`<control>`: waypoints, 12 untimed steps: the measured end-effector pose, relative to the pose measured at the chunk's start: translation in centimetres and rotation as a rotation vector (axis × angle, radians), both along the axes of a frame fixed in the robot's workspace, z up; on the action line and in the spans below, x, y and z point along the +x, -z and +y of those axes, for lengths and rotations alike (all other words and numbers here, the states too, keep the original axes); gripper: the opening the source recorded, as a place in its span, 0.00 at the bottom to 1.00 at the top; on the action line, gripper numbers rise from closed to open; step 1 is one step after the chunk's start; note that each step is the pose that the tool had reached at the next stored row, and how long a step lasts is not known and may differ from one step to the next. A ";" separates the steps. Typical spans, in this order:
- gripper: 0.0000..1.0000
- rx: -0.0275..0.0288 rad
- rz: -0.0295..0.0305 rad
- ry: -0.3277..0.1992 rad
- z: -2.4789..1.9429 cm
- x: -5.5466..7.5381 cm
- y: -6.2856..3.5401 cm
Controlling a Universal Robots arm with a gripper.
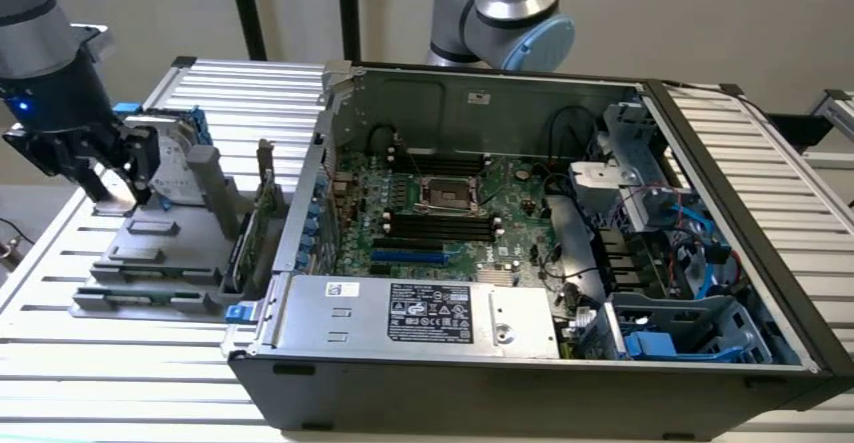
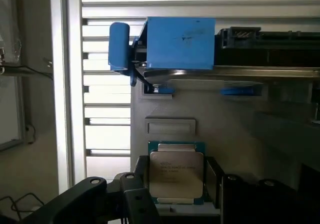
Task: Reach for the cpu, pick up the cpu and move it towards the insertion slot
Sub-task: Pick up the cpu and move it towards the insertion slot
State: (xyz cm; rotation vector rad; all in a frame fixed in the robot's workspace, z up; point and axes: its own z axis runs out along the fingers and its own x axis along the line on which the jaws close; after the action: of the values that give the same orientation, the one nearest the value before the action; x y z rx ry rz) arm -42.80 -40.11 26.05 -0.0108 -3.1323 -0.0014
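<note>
Fingers (image 2: 212, 181) stand one at each side of the cpu (image 2: 176, 176), against its edges. I judge they are gripping it, because the chip is held between the fingertips, lifted above the grey holder (image 1: 160, 258), metal top up. This holder kept the chip level and at a known place, so that the fingers could come down over it squarely. In the exterior view the arm is low over the holder at the exterior view's left. The hard drive (image 2: 180, 44) with blue rails stands on edge in the holder, near the cpu. The insertion slot (image 1: 447, 193) is well apart, on the motherboard inside the open computer case (image 1: 467, 88), which lies on its side so that the socket faces up. Everything rests on a surface (image 1: 120, 383) of pale metal slats, and a plain light wall is behind it.
</note>
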 end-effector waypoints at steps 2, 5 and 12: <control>0.55 -0.0001 0.0002 0.000 0.00 0.2 -0.94; 0.55 -0.0001 0.0003 0.000 0.00 0.6 -2.30; 0.55 -0.0001 0.0020 0.000 0.00 3.2 -5.47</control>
State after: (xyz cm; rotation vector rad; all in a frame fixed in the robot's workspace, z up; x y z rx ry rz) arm -39.63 -40.10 31.52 -0.0110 -3.1303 -0.0012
